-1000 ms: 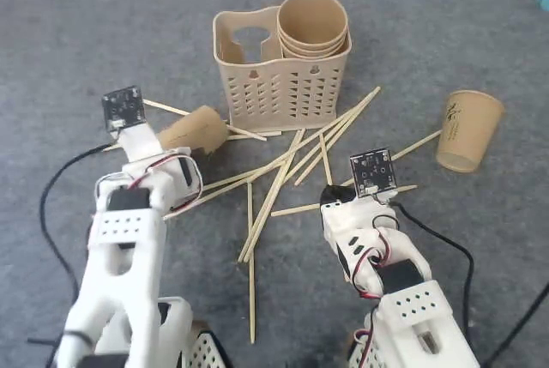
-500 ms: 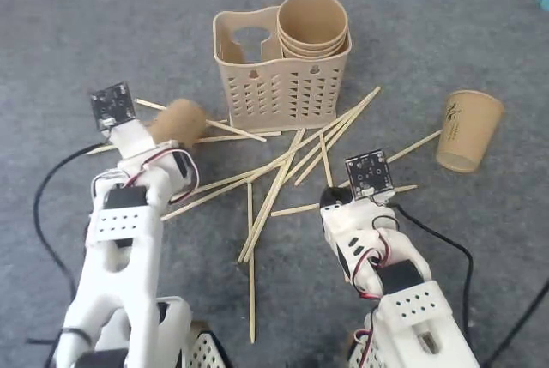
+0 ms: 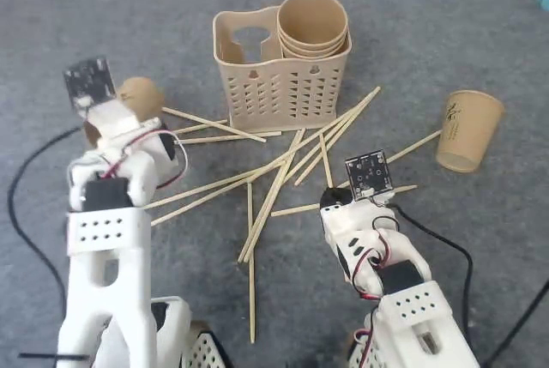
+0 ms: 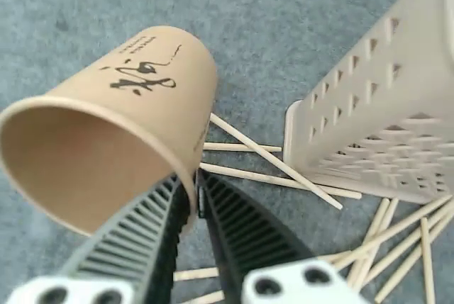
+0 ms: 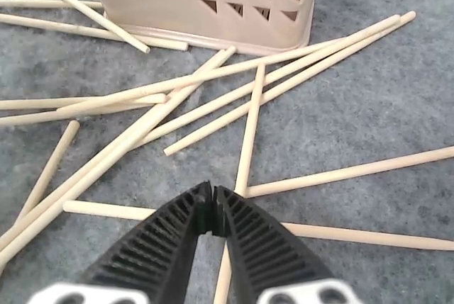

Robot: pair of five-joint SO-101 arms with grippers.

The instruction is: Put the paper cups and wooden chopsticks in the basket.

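left gripper [image 4: 193, 189] clamps the rim of a paper cup [image 4: 142, 98], seemingly airborne, at nine o'clock of the basket [image 3: 274, 93]. right gripper [image 5: 211, 212], closed and empty, sits above chopsticks [image 5: 250, 127] at six o'clock.

Tan cup [image 4: 135, 105], black scrawl on its side! Beige basket [image 3: 283, 93] at twelve o'clock (triangle-holed walls), pale chopsticks [image 5: 250, 127], grey carpet [image 3: 506, 59].
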